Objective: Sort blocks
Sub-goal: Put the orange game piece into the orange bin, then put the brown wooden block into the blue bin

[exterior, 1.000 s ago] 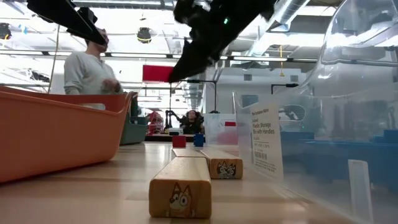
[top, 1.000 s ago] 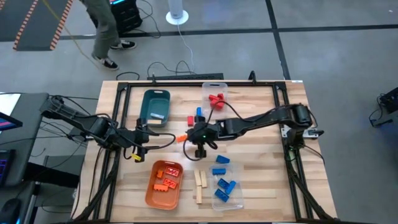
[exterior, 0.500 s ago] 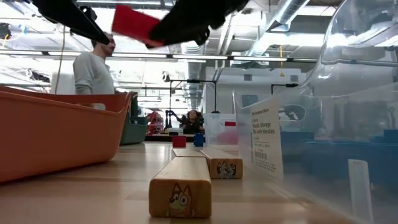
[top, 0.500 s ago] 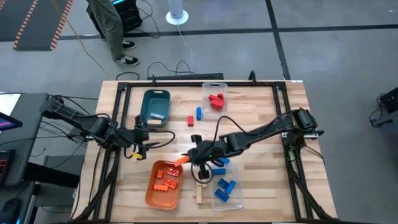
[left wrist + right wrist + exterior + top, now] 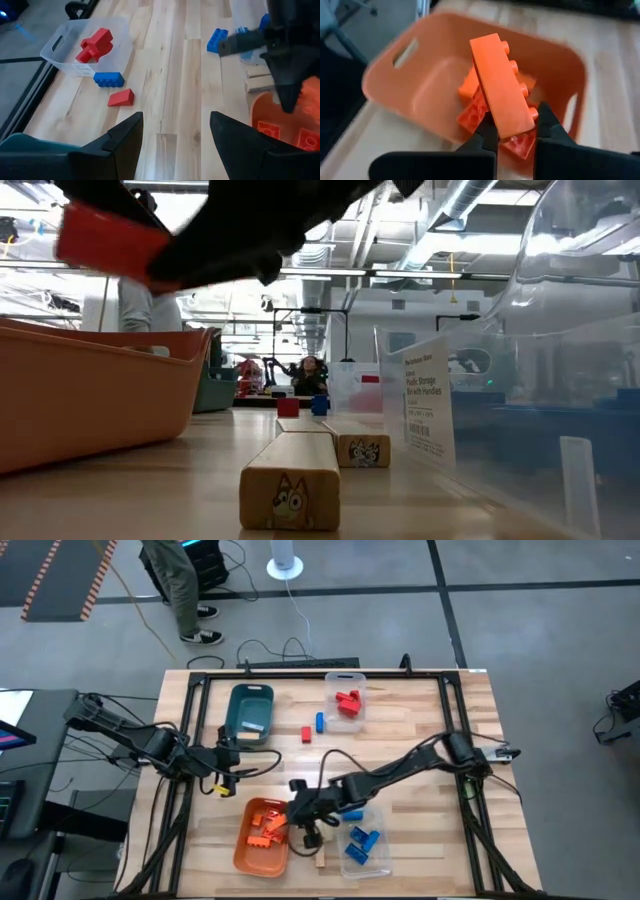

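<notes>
My right gripper (image 5: 291, 821) hangs over the right rim of the orange tray (image 5: 243, 856) and is shut on a long orange brick (image 5: 502, 85). In the low view that brick (image 5: 110, 245) shows high above the tray wall (image 5: 90, 395). Several orange bricks (image 5: 266, 830) lie in the tray. My left gripper (image 5: 236, 759) is open and waits by the teal tray (image 5: 250, 710), touching nothing. A red wedge (image 5: 121, 97) and a blue brick (image 5: 108, 79) lie flat on the table. Three wood pieces (image 5: 290, 478) lie flat between the orange tray and the blue bin. My right gripper pinches the orange brick between its two fingers at the brick's near end (image 5: 516, 120), the fingers (image 5: 487, 134) on its two long sides. It comes slanting down from the table's right. The brick is lifted clear above the tray and sticks out forward past the fingertips, studs to one side.
A clear bin with red blocks (image 5: 346, 700) stands near the far edge. A clear bin with blue blocks (image 5: 362, 840) stands near the near edge, its labelled wall (image 5: 415, 405) close in the low view. A person (image 5: 180, 585) stands beyond the table's far edge.
My right gripper has carried the orange brick from the table's middle toward the near edge and to the left, ending over the orange tray. It stayed shut on the brick throughout.
</notes>
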